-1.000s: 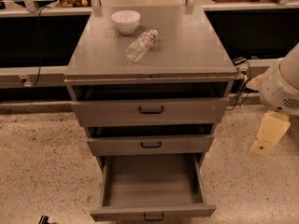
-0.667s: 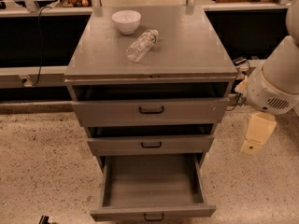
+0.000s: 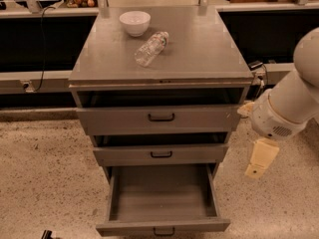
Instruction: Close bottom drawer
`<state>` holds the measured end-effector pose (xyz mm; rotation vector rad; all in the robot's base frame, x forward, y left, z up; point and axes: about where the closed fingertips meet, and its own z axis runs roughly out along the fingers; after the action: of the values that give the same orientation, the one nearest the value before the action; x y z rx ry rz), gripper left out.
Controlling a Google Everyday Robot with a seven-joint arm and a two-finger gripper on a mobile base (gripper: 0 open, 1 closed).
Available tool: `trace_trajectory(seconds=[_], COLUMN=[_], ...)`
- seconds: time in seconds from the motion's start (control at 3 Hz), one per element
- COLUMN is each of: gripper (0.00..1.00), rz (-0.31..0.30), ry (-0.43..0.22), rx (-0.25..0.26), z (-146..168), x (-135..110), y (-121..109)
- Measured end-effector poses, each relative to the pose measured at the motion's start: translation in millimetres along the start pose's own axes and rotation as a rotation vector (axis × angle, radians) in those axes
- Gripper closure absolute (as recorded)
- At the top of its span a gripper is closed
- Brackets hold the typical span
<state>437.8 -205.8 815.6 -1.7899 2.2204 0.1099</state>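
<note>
The bottom drawer (image 3: 162, 226) of the grey metal cabinet is pulled far out toward me. Its plain grey interior is empty and its low front panel with a small dark handle (image 3: 164, 231) sits at the lower edge of the view. The middle drawer (image 3: 160, 154) and the top drawer (image 3: 160, 117) above it stand slightly out. My gripper (image 3: 260, 161) hangs from the white arm to the right of the cabinet, level with the top and middle drawers and apart from it, holding nothing.
A white bowl (image 3: 134, 22) and a clear plastic bottle (image 3: 151, 48) lying on its side rest on the cabinet top (image 3: 199, 54). A dark counter with cables runs behind. Speckled floor (image 3: 45, 173) surrounds the cabinet.
My arm and gripper have moved left and down, closer to the cabinet's right side. The drawers have not moved.
</note>
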Motion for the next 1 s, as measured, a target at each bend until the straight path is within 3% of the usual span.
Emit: trace_trajectory(seconds=[0.33,0.67,1.0], gripper=[0.0,0.0,0.0], rz=[0.0,-0.02,-0.032], ry=[0.0,-0.103,-0.274], rx=[-0.001,-0.059,-0.122], z=[0.1,38.9,104.3], x=[-0.1,-24.3,-54.7], y=[0.0,8.7,36.0])
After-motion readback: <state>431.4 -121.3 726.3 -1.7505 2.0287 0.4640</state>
